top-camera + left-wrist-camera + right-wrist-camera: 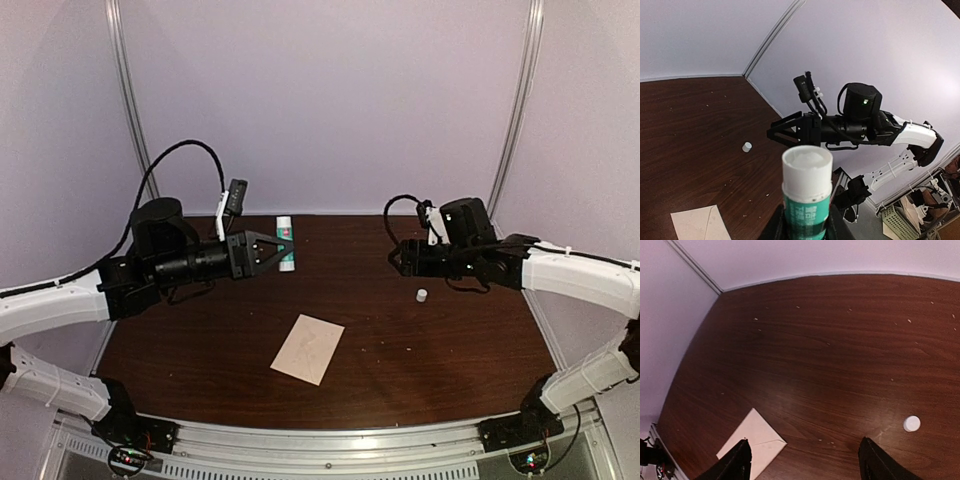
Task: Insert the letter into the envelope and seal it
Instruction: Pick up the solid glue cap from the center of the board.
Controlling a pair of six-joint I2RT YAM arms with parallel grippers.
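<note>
1. Your left pincer (283, 249) is closed narrow on a glue stick (806, 185). The stick is a white tube with a green label, uncapped, its pale glue face showing. It is held off the table over the far left part.
2. Your right pincer (805, 460) stands wide with nothing between its fingers. It is raised over the right half, tips pointing toward the left arm.
3. A small white cap (421, 295) sits on the dark wood table (450, 340), near the right pincer and not touching it.
4. The envelope (308, 348) lies flat at front centre, turned askew, well apart from both pincers and the cap. Flap creases show on its upper face. You cannot tell whether the flap is stuck down.
</note>
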